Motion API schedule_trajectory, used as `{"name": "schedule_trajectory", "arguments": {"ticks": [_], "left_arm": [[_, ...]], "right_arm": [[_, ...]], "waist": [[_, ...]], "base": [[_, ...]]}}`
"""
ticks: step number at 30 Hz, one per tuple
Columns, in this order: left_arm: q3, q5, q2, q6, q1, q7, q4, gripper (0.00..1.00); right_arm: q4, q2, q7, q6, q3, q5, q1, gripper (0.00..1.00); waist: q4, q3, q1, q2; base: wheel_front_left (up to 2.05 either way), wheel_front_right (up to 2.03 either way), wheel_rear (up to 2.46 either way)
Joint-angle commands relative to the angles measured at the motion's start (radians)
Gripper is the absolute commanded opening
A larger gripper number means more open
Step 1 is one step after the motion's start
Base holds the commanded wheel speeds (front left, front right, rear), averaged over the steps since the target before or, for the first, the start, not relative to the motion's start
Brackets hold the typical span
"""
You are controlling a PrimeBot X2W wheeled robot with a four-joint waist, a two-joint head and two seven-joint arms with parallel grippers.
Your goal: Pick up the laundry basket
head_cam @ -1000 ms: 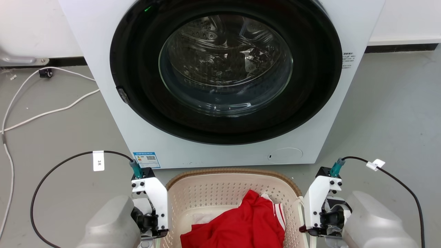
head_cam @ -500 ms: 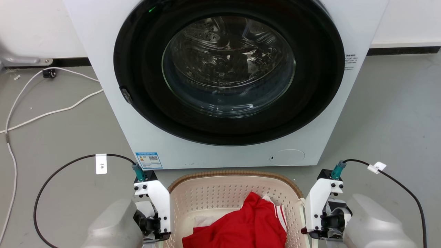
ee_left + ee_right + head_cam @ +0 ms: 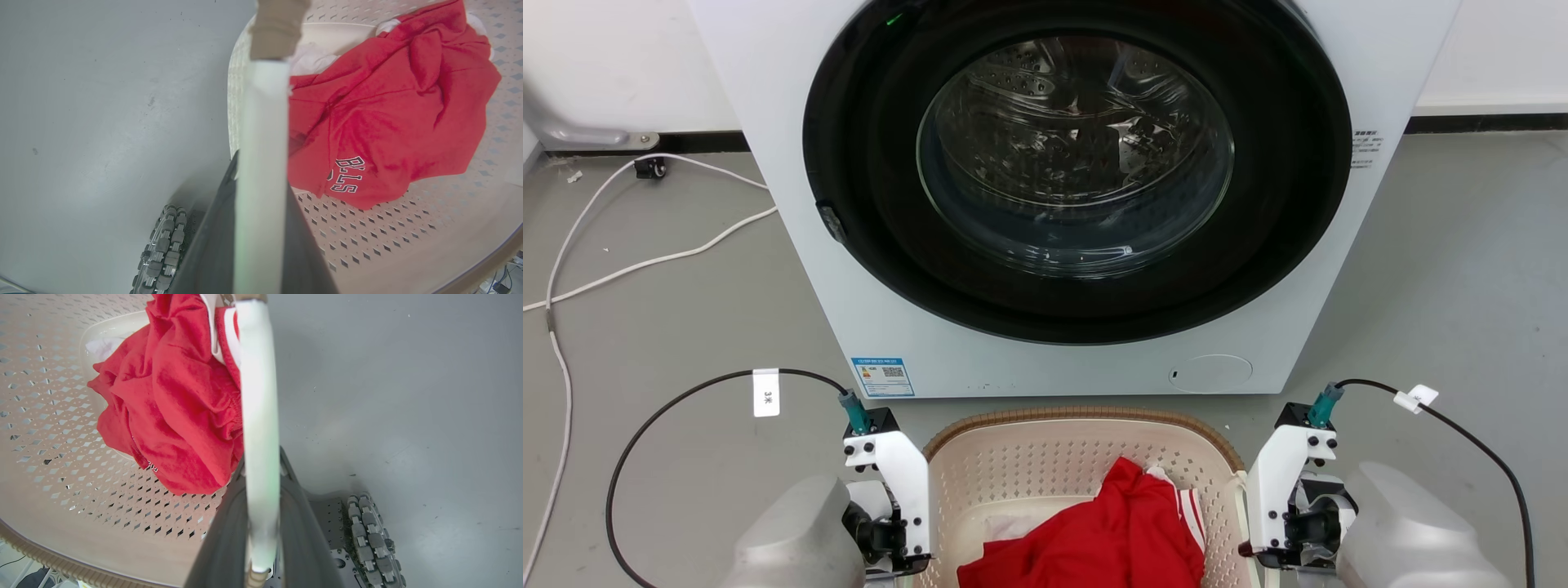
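Though the head camera has swung a little since a second ago, sliding the washing machine [image 3: 1086,367] toward 3 o'clock in its view, the laundry basket [image 3: 1029,465] keeps its place at 6 o'clock, just in front of the machine's door, with both arms unchanged beside it. At the basket's 9 o'clock side the left gripper [image 3: 259,167] pinches the white side handle [image 3: 263,122] between its dark fingers [image 3: 220,232]. At 3 o'clock the right gripper [image 3: 261,461] clamps the opposite handle [image 3: 257,396] likewise. A red garment [image 3: 1111,531] lies inside over a white cloth [image 3: 314,61].
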Motion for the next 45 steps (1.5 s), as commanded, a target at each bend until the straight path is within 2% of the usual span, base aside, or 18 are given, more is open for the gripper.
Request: {"name": "schedule_trajectory", "arguments": {"ticks": [1,45], "left_arm": [[0.001,-0.021,-0.054,-0.02,-0.002,-0.002,-0.026,0.0],[-0.045,-0.072,-0.056,-0.02,0.016,-0.032,-0.017,0.0]], "right_arm": [[-0.016,0.044,0.002,0.015,-0.004,0.008,0.006,0.0],[-0.016,0.045,0.03,0.015,-0.032,-0.042,-0.013,0.0]], "waist": [[0.0,0.0,0.0,0.0],[0.004,-0.009,0.0,0.0]], "base": [[0.0,0.0,0.0],[0.0,0.0,0.0]]}}
